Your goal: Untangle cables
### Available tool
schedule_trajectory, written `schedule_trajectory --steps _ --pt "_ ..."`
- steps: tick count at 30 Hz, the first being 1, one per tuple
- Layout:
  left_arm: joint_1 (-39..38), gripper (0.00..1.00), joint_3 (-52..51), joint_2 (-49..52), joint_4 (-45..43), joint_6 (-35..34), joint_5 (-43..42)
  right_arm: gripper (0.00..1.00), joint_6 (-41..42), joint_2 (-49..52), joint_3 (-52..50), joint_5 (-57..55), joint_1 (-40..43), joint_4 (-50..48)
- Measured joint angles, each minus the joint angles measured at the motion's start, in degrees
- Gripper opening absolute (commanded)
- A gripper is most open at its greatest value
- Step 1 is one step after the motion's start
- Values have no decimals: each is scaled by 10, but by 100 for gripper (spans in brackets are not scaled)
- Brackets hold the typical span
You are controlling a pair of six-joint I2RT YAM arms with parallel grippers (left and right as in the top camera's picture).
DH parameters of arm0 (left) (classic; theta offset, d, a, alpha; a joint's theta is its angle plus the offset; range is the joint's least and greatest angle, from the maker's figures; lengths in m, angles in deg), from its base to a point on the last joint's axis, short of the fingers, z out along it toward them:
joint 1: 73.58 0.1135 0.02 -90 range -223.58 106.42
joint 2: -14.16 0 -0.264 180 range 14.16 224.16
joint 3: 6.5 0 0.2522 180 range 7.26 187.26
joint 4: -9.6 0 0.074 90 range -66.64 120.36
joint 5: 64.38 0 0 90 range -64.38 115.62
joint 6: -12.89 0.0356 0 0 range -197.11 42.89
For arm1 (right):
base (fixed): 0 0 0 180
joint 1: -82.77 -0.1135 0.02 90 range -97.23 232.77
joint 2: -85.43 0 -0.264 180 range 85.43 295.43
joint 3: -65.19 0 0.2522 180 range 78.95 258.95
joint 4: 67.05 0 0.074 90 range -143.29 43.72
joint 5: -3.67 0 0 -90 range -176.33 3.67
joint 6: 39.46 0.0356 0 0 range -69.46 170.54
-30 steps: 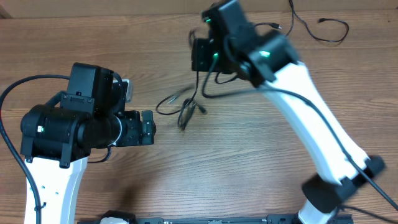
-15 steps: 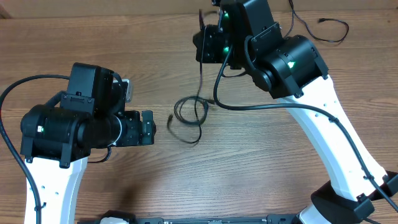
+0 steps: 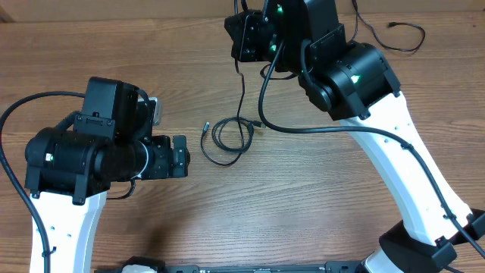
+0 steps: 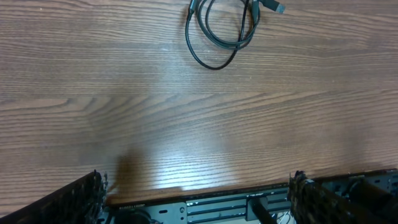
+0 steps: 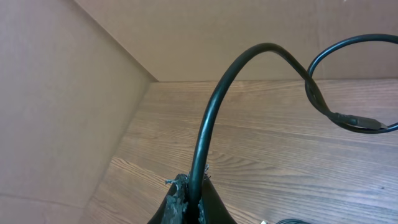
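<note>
A thin black cable (image 3: 229,140) lies looped on the wooden table, with one strand running up to my right gripper (image 3: 241,36). The right gripper is shut on this cable (image 5: 214,118) and holds it raised near the table's far edge. In the right wrist view the cable rises from the pinched fingertips (image 5: 191,194) and curves right to a plug. My left gripper (image 3: 179,155) is open and empty, left of the loop. In the left wrist view the loop (image 4: 221,31) lies at the top, well beyond the spread fingers (image 4: 198,199).
Another thin black cable (image 3: 394,34) lies at the table's far right corner. A cardboard wall (image 5: 74,106) stands along the table's far edge. The table's front edge with a metal rail (image 4: 211,202) is just below the left gripper.
My right gripper has moved left and farther back with the cable. The bunched cable on the table has been drawn out into a flatter round loop. The left arm has not moved.
</note>
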Motion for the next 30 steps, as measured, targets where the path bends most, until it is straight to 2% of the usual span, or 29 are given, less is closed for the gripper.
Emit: schedule_trajectory --steps 12,21,30 --pt "0 96 0 0 2 0 0 4 -48 -30 0 -9 17 -8" --pt "0 96 0 0 6 0 0 4 -49 -54 7 16 49 -73" --pt "0 96 0 0 6 0 0 4 -54 -122 19 38 49 -156"
